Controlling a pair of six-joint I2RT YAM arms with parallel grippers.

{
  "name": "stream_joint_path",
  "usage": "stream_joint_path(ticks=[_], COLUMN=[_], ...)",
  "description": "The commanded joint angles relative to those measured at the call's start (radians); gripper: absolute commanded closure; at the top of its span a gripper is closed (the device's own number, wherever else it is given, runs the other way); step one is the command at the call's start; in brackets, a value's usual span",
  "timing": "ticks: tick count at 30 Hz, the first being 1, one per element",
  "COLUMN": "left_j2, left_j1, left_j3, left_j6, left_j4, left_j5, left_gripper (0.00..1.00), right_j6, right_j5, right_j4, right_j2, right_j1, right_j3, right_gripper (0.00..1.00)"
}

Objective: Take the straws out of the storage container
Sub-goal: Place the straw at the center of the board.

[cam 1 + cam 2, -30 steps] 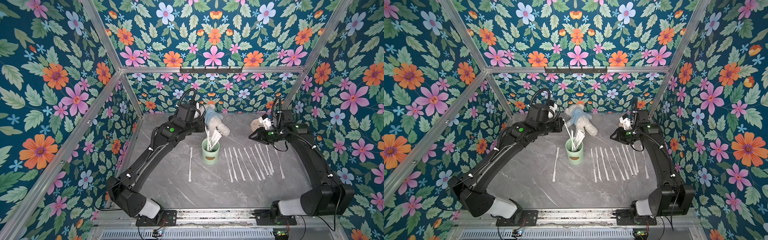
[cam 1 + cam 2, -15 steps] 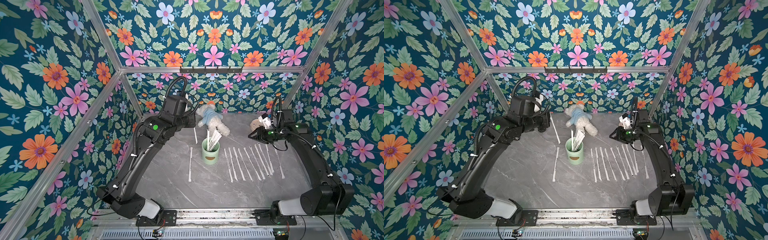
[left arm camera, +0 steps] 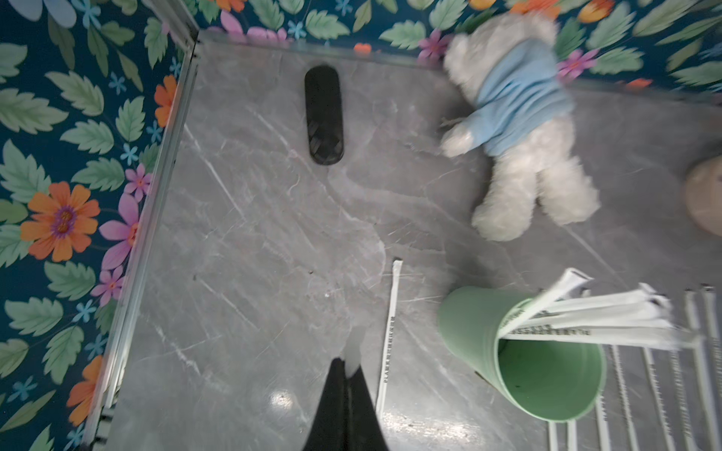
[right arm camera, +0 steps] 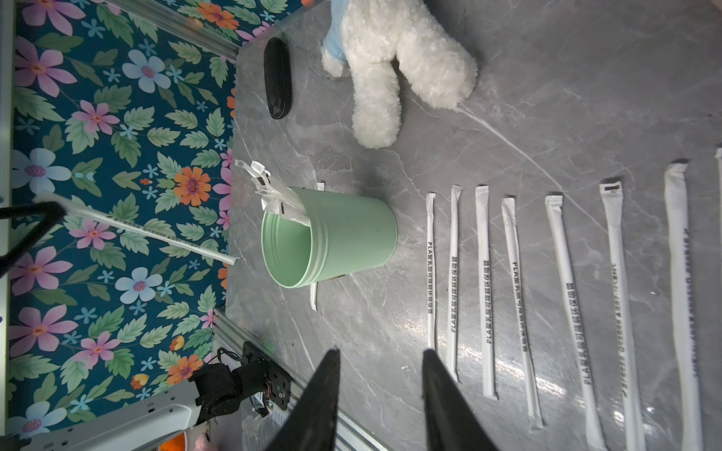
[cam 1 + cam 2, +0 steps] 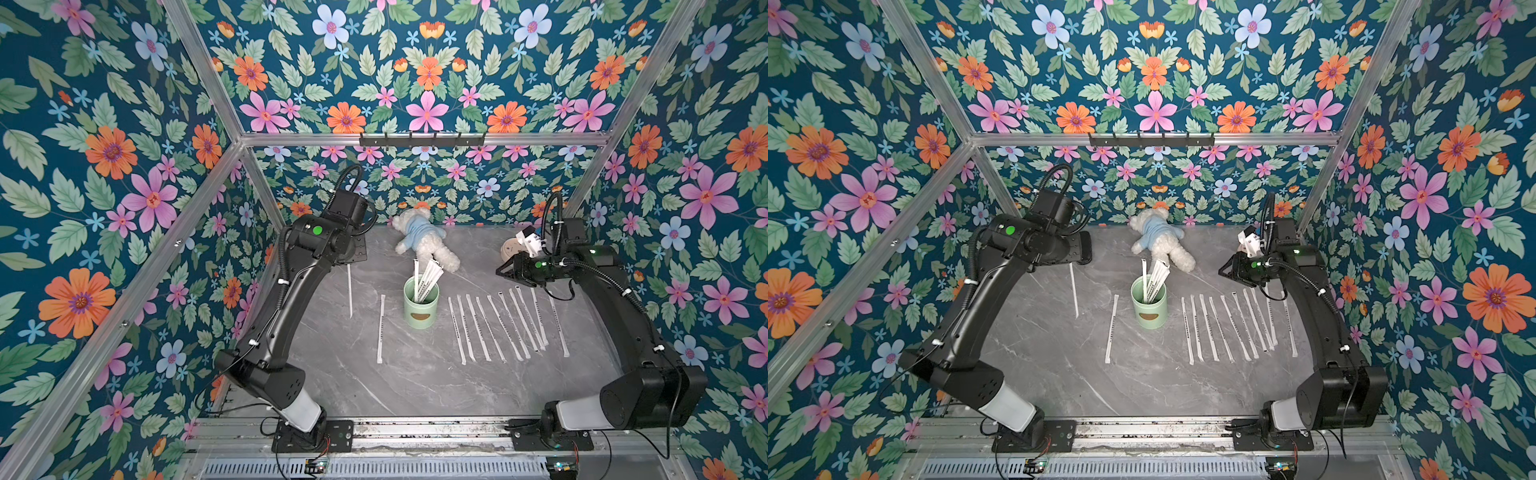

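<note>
Most straws (image 5: pixel 504 324) lie flat on the desk (image 5: pixel 415 386) in both top views: a tidy row to the right of the cup (image 5: pixel 421 307) and a lone one to its left, spaced so none overlap. A handful lean in the upright cup at mid-desk, so I judge you well along but unfinished. Toward the desk's left edge one straw (image 5: pixel 350 291) hangs upright, apart from the cup.

From the left wrist, your left gripper (image 3: pixel 344 369) is clamped on that straw's top end. Pinching there lets the length dangle free for laying down. Whether its tip touches the desk, you cannot tell.

From the right wrist, your right gripper (image 4: pixel 381 390) is parted and empty, parked near the row's far ends, probably keeping clear of the cup. A teddy bear (image 4: pixel 390 58) lies by the far edge.
</note>
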Motion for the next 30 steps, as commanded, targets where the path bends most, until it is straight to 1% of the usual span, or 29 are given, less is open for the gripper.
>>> stream_joint_path(ticks=[1,5,8,14,18,30], left_j2=[0.044,0.094,0.126,0.224,0.257,0.338], left_j1=[0.030,0.080,0.108,0.117,0.117,0.117], left_j3=[-0.025,-0.094,-0.163,-0.259,-0.288,-0.296], left_j6=[-0.008,0.027,0.055,0.079,0.082,0.086], left_j4=[-0.083,-0.023,0.032,0.092,0.131,0.213], left_j5=[-0.001,0.094,0.200,0.313,0.337,0.376], left_gripper=[1.00,1.00,1.00,1.00,1.00,1.00], right_j6=[-0.018,-0.020,-0.020,-0.021,-0.020,-0.017], right_j5=[-0.015,-0.013,-0.015,-0.015,-0.014,-0.013], right_j4=[0.000,0.002,0.007,0.019,0.027,0.032], right_j2=[0.002,0.000,0.000,0.001,-0.001,0.006], right_j1=[0.000,0.001,0.001,0.001,0.000,0.000], right_j3=[0.000,-0.010,-0.017,-0.030,-0.043,-0.049], right_gripper=[0.63,0.63,0.63,0.63,0.63,0.63])
